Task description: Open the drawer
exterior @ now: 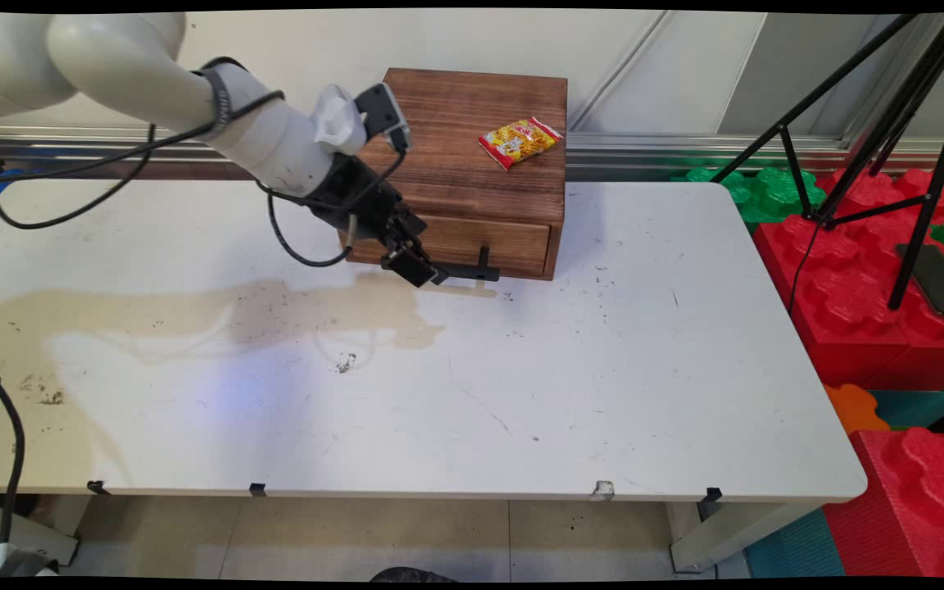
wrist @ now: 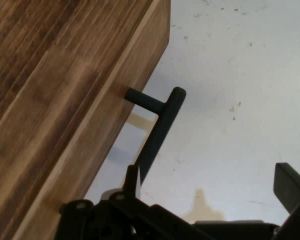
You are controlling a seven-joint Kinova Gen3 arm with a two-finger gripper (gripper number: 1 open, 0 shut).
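Now | claw (exterior: 416,266) spread wide, one finger right by black drawer handle (wrist: 157,131), not pinching it | wooden drawer box (exterior: 472,156) at counter (exterior: 603,369) back edge, drawer closed | snack packet (exterior: 519,141) lies on box top, clear of the arm

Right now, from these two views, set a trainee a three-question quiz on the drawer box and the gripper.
1. True or false: the snack packet lies on the table in front of the wooden box.
2. Multiple choice: the gripper is nearest to which part?
A. the box's back edge
B. the black drawer handle
C. the snack packet
3. Fill in: the drawer front sits ____ with the box, not pulled out.

Key
1. False: it lies on top of the box.
2. B: the handle runs right by one open finger.
3. flush
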